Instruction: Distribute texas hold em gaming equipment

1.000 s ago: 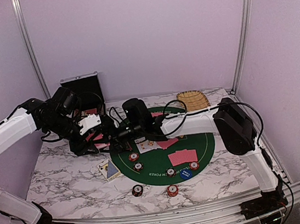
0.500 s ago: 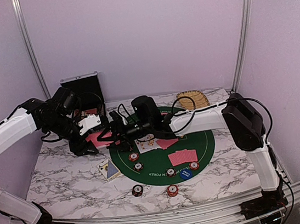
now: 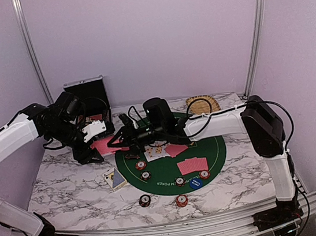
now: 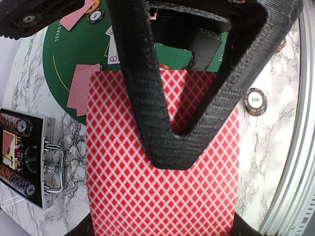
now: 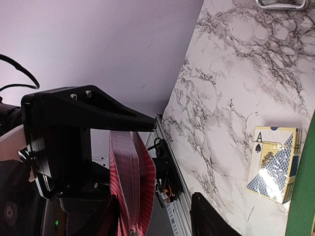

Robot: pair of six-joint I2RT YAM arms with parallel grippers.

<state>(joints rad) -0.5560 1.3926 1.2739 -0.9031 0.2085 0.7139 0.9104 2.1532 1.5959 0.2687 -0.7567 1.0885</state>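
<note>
From above, we see the left end effector [image 3: 95, 148] clamped on a stack of red-backed playing cards [image 3: 108, 145] over the marble tabletop [image 3: 68, 188], just beside the green poker mat [image 3: 212, 151]. The right end effector [image 3: 123, 140] is right at the stack.

Left wrist: the cards fill the frame under a black finger.

Right wrist: its fingers stand apart, the stack's edge between them.

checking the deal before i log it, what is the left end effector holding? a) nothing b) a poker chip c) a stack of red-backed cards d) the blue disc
c, the left wrist view shows the left end effector clamped on a stack of red-backed cards
</note>
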